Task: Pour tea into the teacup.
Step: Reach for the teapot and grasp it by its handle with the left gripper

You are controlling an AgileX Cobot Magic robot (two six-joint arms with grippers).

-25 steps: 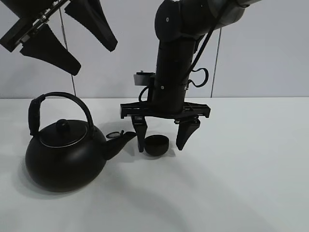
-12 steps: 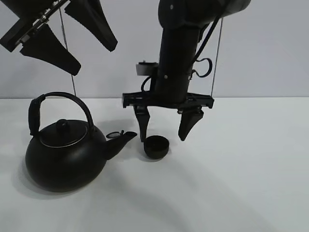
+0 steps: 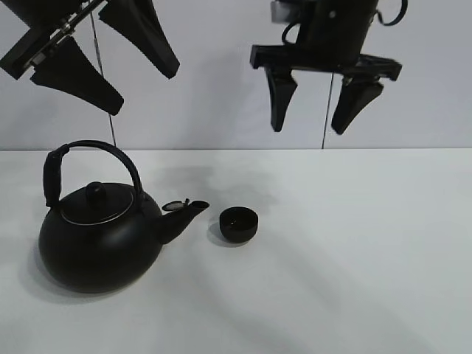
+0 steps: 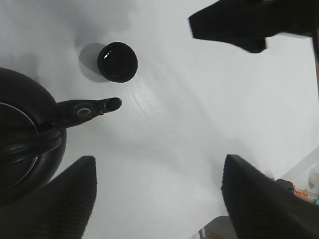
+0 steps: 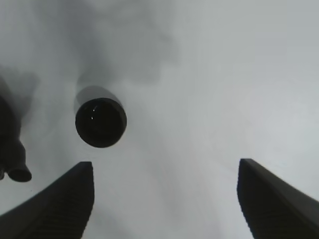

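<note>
The right tool (image 3: 308,130) hangs high above the table (image 3: 354,258), its jaws spread wide and holding nothing. A second ago it stood low with a finger on either side of the teacup (image 3: 239,223), and it has since lifted clear. The teacup sits upright on the table well below this tool, off toward its kettle-side finger, unmoved. The kettle (image 3: 99,236) stands beside the teacup, its spout tip near but apart. The left tool (image 3: 144,92) hovers above the kettle, jaws wide and empty, as before.
</note>
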